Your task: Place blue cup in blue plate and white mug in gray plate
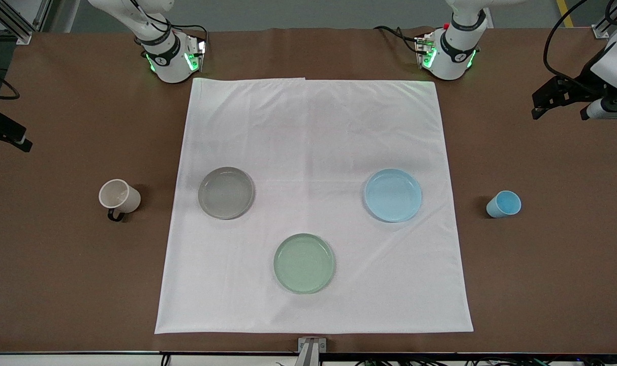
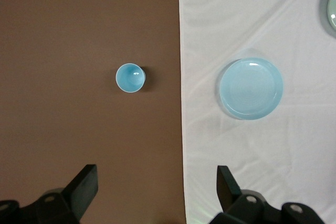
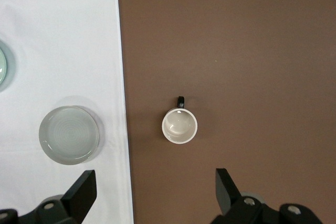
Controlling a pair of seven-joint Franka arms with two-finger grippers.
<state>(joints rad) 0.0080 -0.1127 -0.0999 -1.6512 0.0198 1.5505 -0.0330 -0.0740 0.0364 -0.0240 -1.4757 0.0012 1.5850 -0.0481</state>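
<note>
Both sets of fingers are spread wide, high above the worktop point(image 1: 59, 284). The blue cup point(image 2: 130, 77) stands between the left fingers point(image 2: 84, 187), off the cloth point(image 1: 313, 127); the white mug point(image 3: 179, 126) stands between the right fingers point(image 3: 81, 191). Risk: a descending finger strikes a rim, or the mug's handle point(image 3: 180, 100), and tips it.

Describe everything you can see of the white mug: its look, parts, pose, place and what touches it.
The white mug is cream-white and looks ceramic, with a dark loop handle. It stands upright and empty, mouth open upward, on the bare brown table, off the white cloth, toward the right arm's end. The handle points toward the front camera. The gray plate lies beside it on the cloth, apart from it. Nothing but the table touches it; the right gripper hangs open above it.
</note>
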